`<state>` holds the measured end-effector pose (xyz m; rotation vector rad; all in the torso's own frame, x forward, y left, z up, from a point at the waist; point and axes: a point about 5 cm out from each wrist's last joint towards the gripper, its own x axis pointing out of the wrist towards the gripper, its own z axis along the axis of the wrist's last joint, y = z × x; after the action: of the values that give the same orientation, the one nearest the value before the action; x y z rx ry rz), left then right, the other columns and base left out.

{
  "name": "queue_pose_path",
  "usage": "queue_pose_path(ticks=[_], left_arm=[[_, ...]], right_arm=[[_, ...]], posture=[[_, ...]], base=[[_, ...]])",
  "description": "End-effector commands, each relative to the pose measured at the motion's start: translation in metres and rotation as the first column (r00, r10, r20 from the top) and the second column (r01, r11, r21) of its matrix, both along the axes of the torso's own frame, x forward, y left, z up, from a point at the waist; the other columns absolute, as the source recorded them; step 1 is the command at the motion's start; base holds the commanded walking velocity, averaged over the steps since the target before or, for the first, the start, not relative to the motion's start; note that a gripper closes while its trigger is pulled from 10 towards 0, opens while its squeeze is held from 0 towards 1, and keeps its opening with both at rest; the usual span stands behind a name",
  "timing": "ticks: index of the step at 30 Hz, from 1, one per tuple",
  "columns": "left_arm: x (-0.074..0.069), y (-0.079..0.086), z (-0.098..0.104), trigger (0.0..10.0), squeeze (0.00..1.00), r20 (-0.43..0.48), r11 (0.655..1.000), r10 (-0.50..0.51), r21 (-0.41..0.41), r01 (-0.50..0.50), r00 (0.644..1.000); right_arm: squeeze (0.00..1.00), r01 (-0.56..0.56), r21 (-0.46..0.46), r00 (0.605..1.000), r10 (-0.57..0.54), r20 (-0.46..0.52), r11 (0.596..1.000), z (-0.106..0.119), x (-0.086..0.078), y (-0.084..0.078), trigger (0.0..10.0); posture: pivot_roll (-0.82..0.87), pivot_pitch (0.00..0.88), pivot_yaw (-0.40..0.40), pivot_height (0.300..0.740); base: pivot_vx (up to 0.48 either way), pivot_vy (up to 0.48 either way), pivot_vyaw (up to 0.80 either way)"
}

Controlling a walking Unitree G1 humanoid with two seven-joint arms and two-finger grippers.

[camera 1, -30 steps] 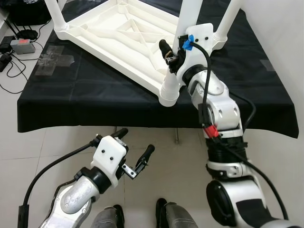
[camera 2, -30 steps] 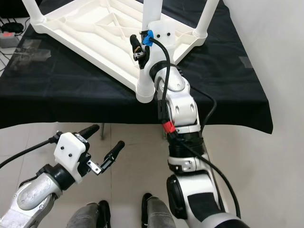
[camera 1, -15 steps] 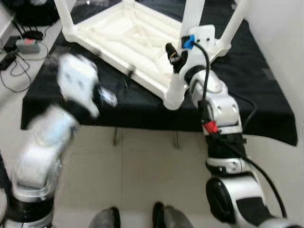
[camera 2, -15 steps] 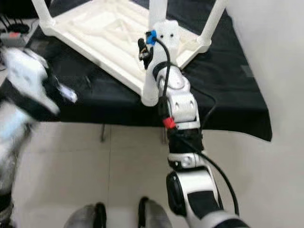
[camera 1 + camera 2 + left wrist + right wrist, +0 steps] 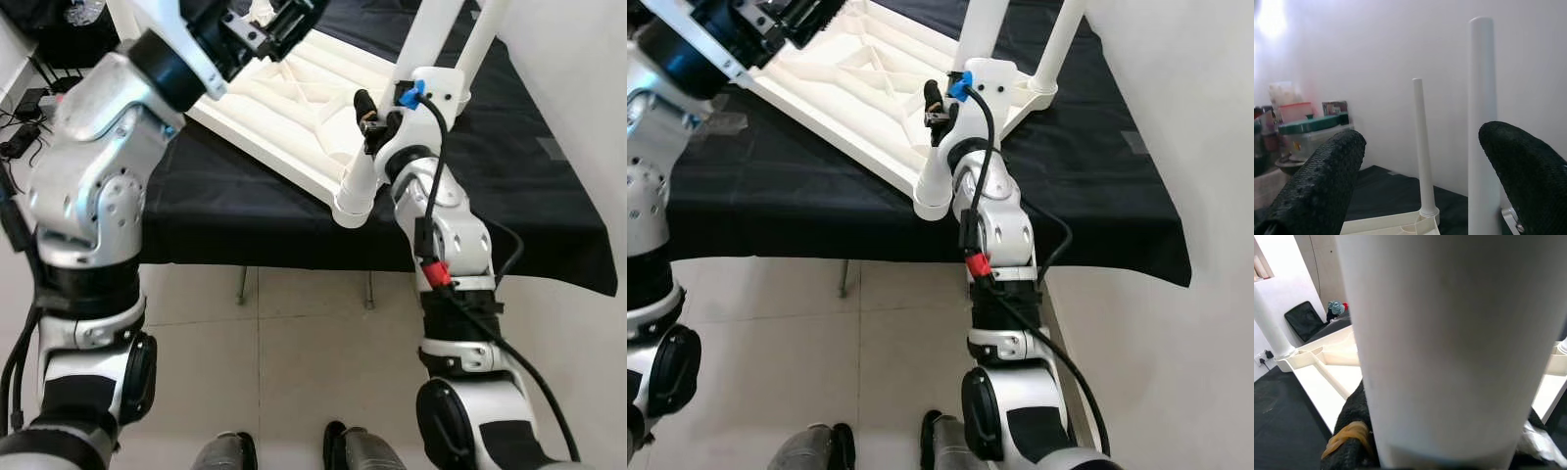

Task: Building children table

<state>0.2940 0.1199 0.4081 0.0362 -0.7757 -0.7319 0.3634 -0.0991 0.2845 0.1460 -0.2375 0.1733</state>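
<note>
A white plastic children's table lies upside down on a black-clothed table. Its legs point upward. My right gripper is shut on the near-corner leg, a little above its socket at the table's front edge. In the right wrist view that leg stands tight between the black fingers. My left gripper is raised high near the table's front edge, a little left of the near-corner leg, open and holding nothing. Beyond its fingers stand two white legs.
The black cloth's front edge runs just below the near corner socket. A power strip and cables lie on the tiled floor at the left. A white wall closes the right side. Jars and containers stand at the back.
My left arm has swung up from low in front of the table to above the upturned table. My right gripper has stayed shut on the near-corner leg. The camera has shifted a little.
</note>
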Motion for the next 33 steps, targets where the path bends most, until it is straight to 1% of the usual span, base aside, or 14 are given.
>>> queue_pose_path(ticks=[1, 7, 11, 13, 17, 18, 20, 21, 22, 24, 25, 28, 30, 33], left_arm=[[0.001, -0.006, 0.005, 10.0, 0.0, -0.002, 0.999, -0.05, 0.006, 0.05, 0.999], [0.009, -0.013, 0.012, 10.0, 0.0, -0.02, 0.996, -0.092, -0.004, 0.092, 0.996], [0.013, -0.02, 0.011, 10.0, 0.0, -0.043, 0.992, -0.128, -0.008, 0.128, 0.991], [0.016, -0.027, 0.008, 10.0, 0.0, -0.072, 0.987, -0.163, -0.004, 0.163, 0.984], [0.018, -0.03, 0.007, 10.0, 0.0, -0.083, 0.984, -0.176, -0.001, 0.177, 0.981], [0.019, -0.035, 0.004, 10.0, 0.0, -0.104, 0.977, -0.209, 0.012, 0.211, 0.972], [0.02, -0.053, -0.002, 10.0, 0.0, -0.13, 0.948, -0.293, 0.091, 0.306, 0.947], [0.02, -0.053, -0.002, 10.0, 0.0, -0.13, 0.948, -0.293, 0.091, 0.306, 0.947], [0.02, -0.059, -0.003, 10.0, 0.0, -0.134, 0.935, -0.317, 0.123, 0.333, 0.939], [0.02, -0.059, -0.003, 10.0, 0.0, -0.134, 0.935, -0.317, 0.123, 0.333, 0.939], [0.021, -0.07, -0.001, 10.0, 0.0, -0.128, 0.915, -0.345, 0.175, 0.364, 0.93], [0.024, -0.077, 0.003, 10.0, 0.0, -0.126, 0.907, -0.347, 0.205, 0.367, 0.929], [0.024, -0.077, 0.003, 10.0, 0.0, -0.126, 0.907, -0.347, 0.205, 0.367, 0.929], [0.03, -0.079, 0.008, 10.0, 0.0, -0.12, 0.916, -0.312, 0.226, 0.332, 0.943]], right_arm=[[0.0, -0.026, 0.004, 0.998, 0.027, -0.06, 1.0, -0.015, -0.002, 0.007, 10.0], [0.0, -0.04, -0.016, 0.998, 0.039, -0.055, 0.999, -0.016, -0.004, 0.009, 10.0], [0.0, -0.089, -0.076, 0.996, 0.088, -0.025, 0.993, -0.014, -0.006, 0.017, 10.0], [0.0, -0.133, -0.121, 0.991, 0.132, -0.012, 0.984, -0.013, -0.009, 0.025, 10.0], [0.0, -0.146, -0.133, 0.989, 0.146, -0.01, 0.98, -0.013, -0.01, 0.027, 10.0], [0.0, -0.16, -0.142, 0.987, 0.161, -0.009, 0.977, -0.013, -0.011, 0.029, 10.0], [0.0, -0.182, -0.152, 0.983, 0.182, -0.011, 0.972, -0.013, -0.011, 0.033, 10.0], [0.0, -0.182, -0.152, 0.983, 0.182, -0.011, 0.972, -0.013, -0.011, 0.033, 10.0], [0.0, -0.188, -0.153, 0.982, 0.188, -0.012, 0.97, -0.013, -0.012, 0.034, 10.0], [0.0, -0.188, -0.153, 0.982, 0.188, -0.012, 0.97, -0.013, -0.012, 0.034, 10.0], [0.0, -0.194, -0.155, 0.981, 0.195, -0.013, 0.969, -0.013, -0.012, 0.035, 10.0], [0.0, -0.2, -0.157, 0.98, 0.201, -0.011, 0.967, -0.013, -0.012, 0.036, 10.0], [0.0, -0.2, -0.157, 0.98, 0.201, -0.011, 0.967, -0.013, -0.012, 0.036, 10.0], [0.0, -0.208, -0.161, 0.978, 0.209, -0.008, 0.965, -0.012, -0.013, 0.037, 10.0]], posture=[[0.03, 0.182, -0.016, 0.74], [0.03, 0.186, -0.013, 0.74], [0.03, 0.188, -0.012, 0.74], [0.03, 0.191, -0.016, 0.74], [0.03, 0.191, -0.016, 0.74], [0.03, 0.191, -0.016, 0.74], [0.02, 0.191, -0.019, 0.74], [0.02, 0.191, -0.019, 0.74], [0.02, 0.191, -0.019, 0.74], [0.02, 0.191, -0.019, 0.74], [0.02, 0.192, -0.018, 0.74], [0.02, 0.193, -0.018, 0.74], [0.02, 0.193, -0.018, 0.74], [0.02, 0.195, -0.014, 0.74]], base=[[0.0, 0.0, 0.0], [0.0, 0.0, 0.0], [0.0, 0.0, 0.0], [0.0, 0.0, 0.0], [0.0, 0.0, 0.0], [0.0, 0.0, 0.0], [0.0, 0.0, 0.0], [0.0, 0.0, 0.0], [0.0, 0.0, 0.0], [0.0, 0.0, 0.0], [0.0, 0.0, 0.0], [0.0, 0.0, 0.0], [0.0, 0.0, 0.0], [0.0, 0.0, 0.0]])
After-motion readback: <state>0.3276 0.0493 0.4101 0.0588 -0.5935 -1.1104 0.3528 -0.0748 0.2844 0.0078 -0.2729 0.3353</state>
